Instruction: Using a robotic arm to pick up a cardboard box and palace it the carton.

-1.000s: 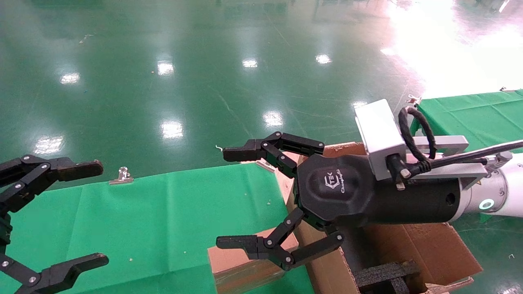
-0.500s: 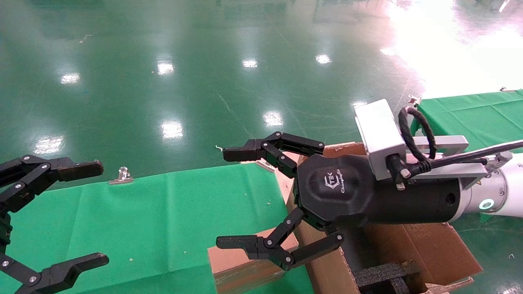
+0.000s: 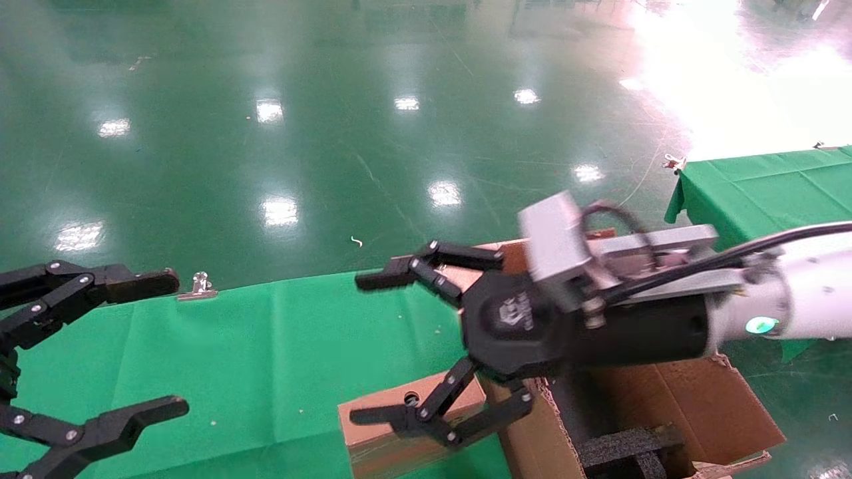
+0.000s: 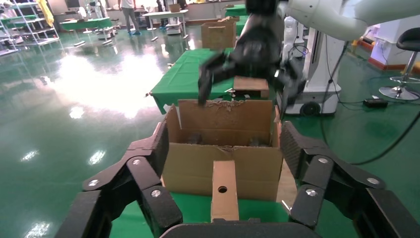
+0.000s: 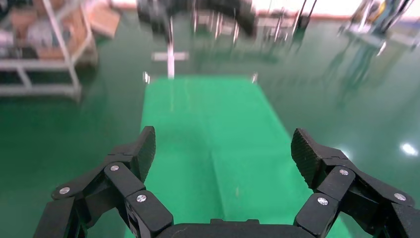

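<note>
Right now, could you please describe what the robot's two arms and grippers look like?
The right arm is a white jointed tube with a glowing green ring, ending in a black two-finger gripper that bears a white logo, with a grey camera block and black cable at the wrist. The left gripper is all black, its linked fingers studded with silver rivets.

A worktop [image 3: 253,346] with a green cloth holds the small cardboard box [image 3: 399,426] at its near right edge, a silver clip [image 3: 197,286] sits at its far edge, and the big carton [image 3: 665,412] stands just beside it.
</note>
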Motion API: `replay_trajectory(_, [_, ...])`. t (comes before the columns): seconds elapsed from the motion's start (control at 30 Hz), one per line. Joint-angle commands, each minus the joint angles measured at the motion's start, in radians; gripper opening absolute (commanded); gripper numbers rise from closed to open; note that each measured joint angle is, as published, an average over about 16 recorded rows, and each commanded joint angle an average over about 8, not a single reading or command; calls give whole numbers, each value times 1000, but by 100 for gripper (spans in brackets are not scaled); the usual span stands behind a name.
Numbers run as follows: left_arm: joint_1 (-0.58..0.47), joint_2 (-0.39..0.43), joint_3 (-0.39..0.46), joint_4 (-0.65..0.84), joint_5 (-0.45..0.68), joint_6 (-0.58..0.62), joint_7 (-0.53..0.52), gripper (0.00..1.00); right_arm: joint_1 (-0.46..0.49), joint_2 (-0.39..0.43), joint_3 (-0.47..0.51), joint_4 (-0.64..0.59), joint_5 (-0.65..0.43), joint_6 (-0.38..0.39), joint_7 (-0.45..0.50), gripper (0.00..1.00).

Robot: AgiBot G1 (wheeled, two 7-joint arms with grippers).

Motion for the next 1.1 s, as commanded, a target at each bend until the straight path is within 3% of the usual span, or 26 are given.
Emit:
replay_trajectory(0.03, [0,0,0,0,0,0,0,0,40,-11,-27,-5,-56,-16,7,100])
replay_trajectory(0.43, [0,0,1,0,-1,0,1,0,269,-134,-323,-116,-311,-55,-13,100])
replay_trajectory(0.77, [-1,-1,2,0,-1,-1,1,0,412,-223,-560,-238,-407,-51,-103,100])
replay_trajectory(1.1, [-1,-1,3,0,-2,-1,1,0,505,-311,-730,-337,-483,-43,-185,100])
